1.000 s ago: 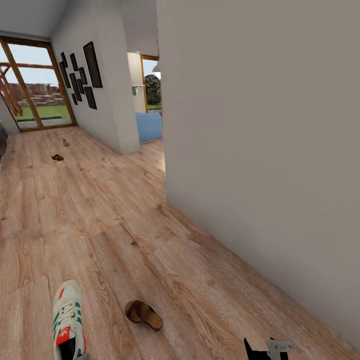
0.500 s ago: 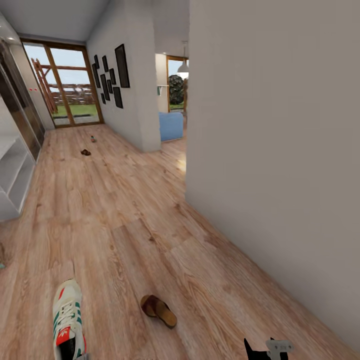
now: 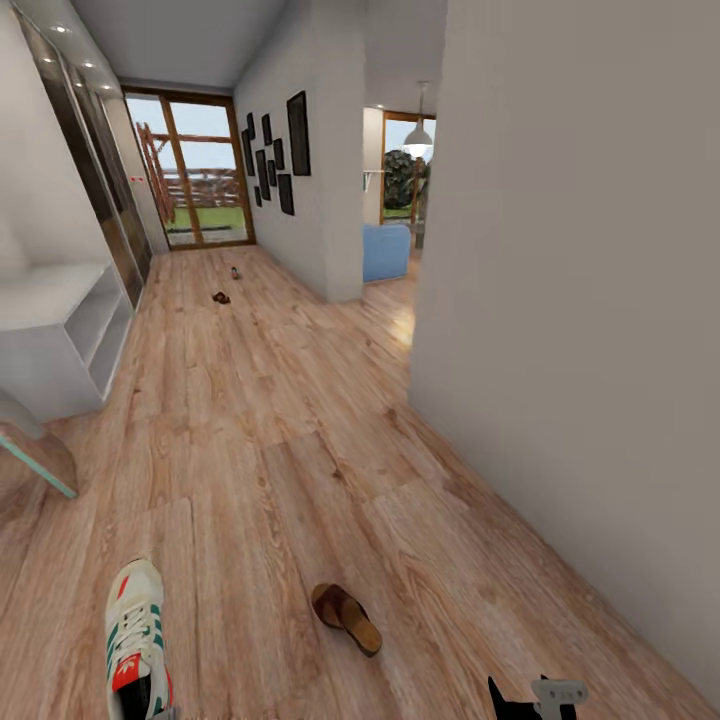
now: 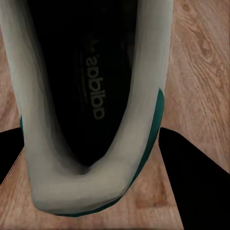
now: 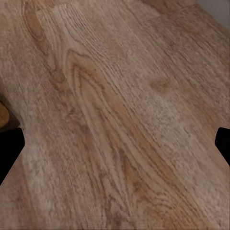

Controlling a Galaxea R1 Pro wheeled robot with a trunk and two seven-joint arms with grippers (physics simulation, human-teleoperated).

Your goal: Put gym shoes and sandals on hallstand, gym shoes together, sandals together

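Left wrist view: left gripper (image 4: 115, 158) fingers flank the heel of a gym shoe (image 4: 96, 96), apparently clamped on it above the corridor floor (image 4: 201, 72). Right gripper (image 5: 115, 143) spread wide over planks. One sandal (image 3: 346, 618) lies nearby; hallstand (image 3: 60, 330) stands at left.

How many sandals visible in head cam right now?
2. One sandal lies on the corridor floor close in, right of the gym shoe. A second sandal lies far down the corridor, near the glass door. Others may be outside the view.

A sandal (image 3: 346, 619) lies on the corridor floor (image 3: 270, 440); another sandal (image 3: 220, 297) far off.
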